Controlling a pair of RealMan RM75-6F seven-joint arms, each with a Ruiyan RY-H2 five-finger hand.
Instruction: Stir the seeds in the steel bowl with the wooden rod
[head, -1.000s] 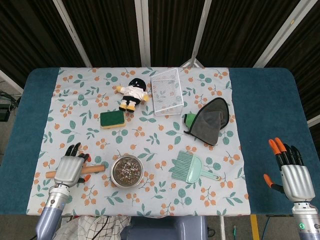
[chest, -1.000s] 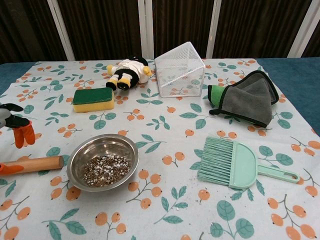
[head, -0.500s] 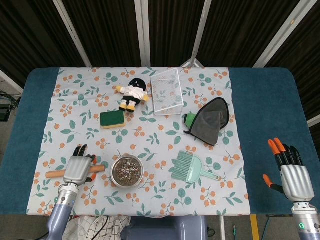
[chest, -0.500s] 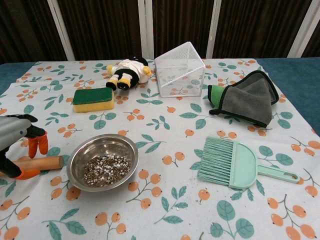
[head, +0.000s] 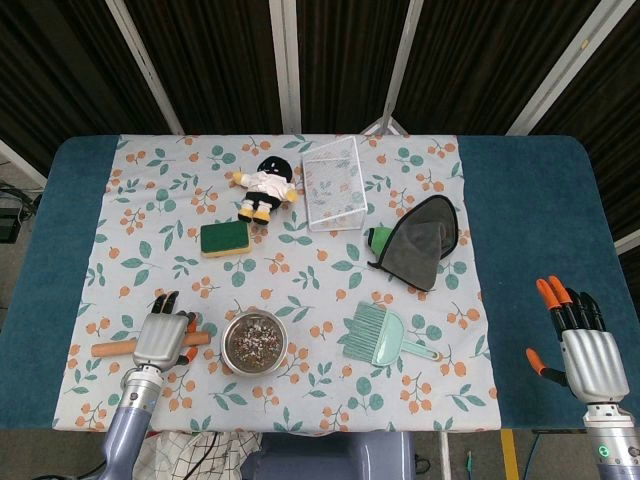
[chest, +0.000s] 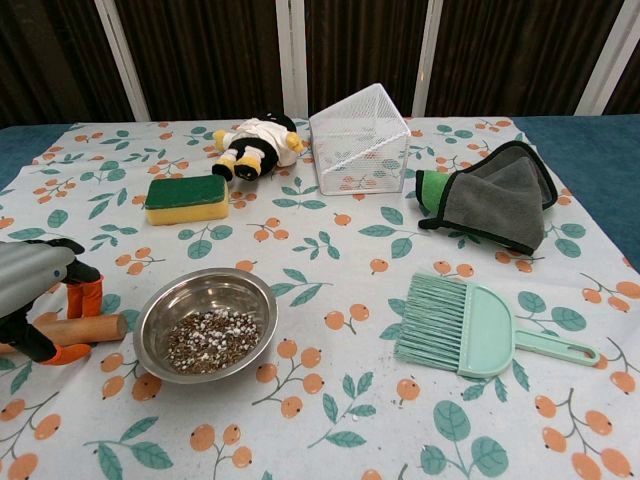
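A: Left hand fingers?

B: Curled down over the wooden rod, orange tips on either side of it and touching it. Could not tell if the grip had closed.

A: Rod position?

B: Flat on the floral cloth, just beside the steel bowl, one end near its rim. Seeds sat in the bowl's bottom.

A: Right hand?

B: Fingers spread, holding nothing, above the blue table, well apart from everything.

A: Nearby?

B: Green brush on the bowl's other side; sponge further back.
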